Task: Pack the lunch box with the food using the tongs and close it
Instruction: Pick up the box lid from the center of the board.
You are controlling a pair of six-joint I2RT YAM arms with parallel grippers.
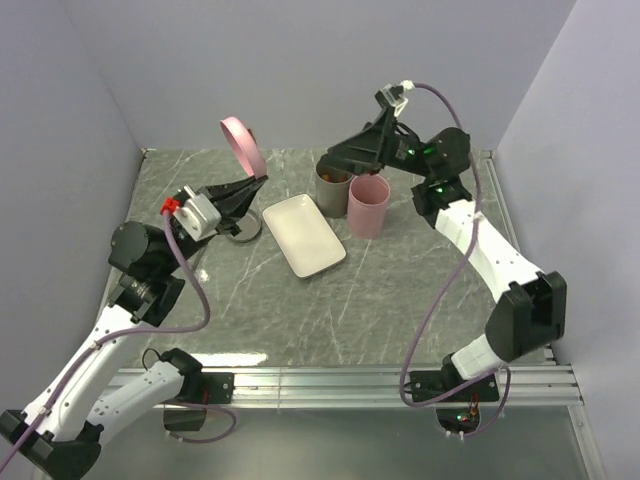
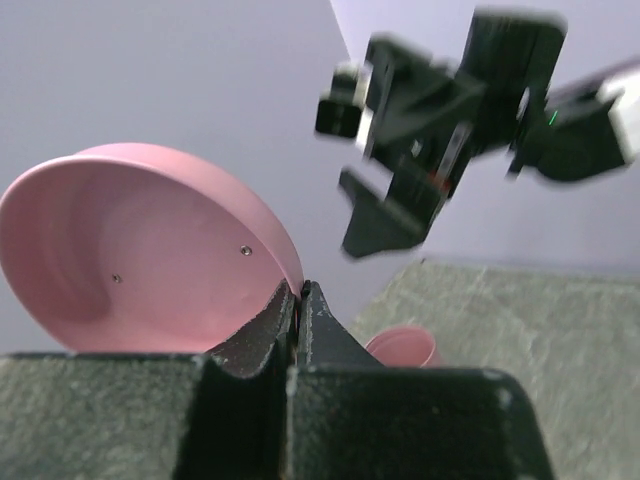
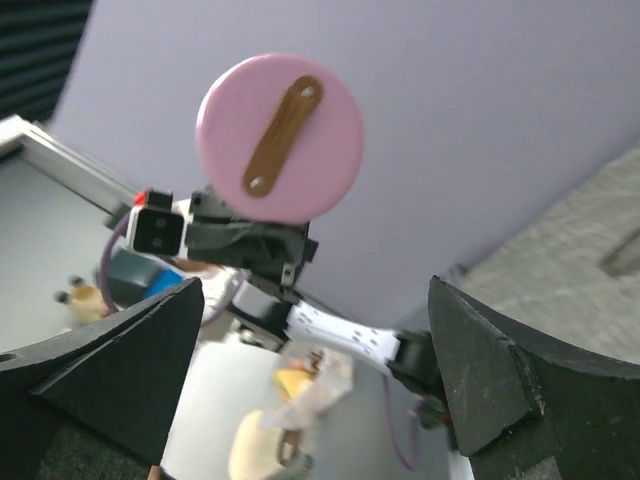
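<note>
Left jaws: clenched on the rim of the pink lid [image 2: 130,250]; in my left wrist view the two tips meet on its edge.
Pink lid: held up in the air on edge, clear of the worktop [image 1: 400,290]. Its hollow underside faces the left wrist camera. The top, with a brown strap [image 3: 283,136] running diagonally across it, faces the right wrist camera.
Right jaws: released, spread wide, nothing between them. From the overhead view I see them hanging over the dark grey canister [image 1: 333,187].
Grey canister: upright near the back of the worktop, just beside the far end of the white tray [image 1: 303,235].
Pink canister [image 1: 368,205]: upright and uncovered, same pink as the lid, touching or nearly touching the grey canister on its right. Its rim also shows in the left wrist view, beyond the jaws.
White tray: flat on the worktop between the two arms, angled, nothing on it that I can see.
Dark round thing [image 1: 245,237]: lies on the worktop below the left wrist, just left of the tray; I cannot tell what it is.
</note>
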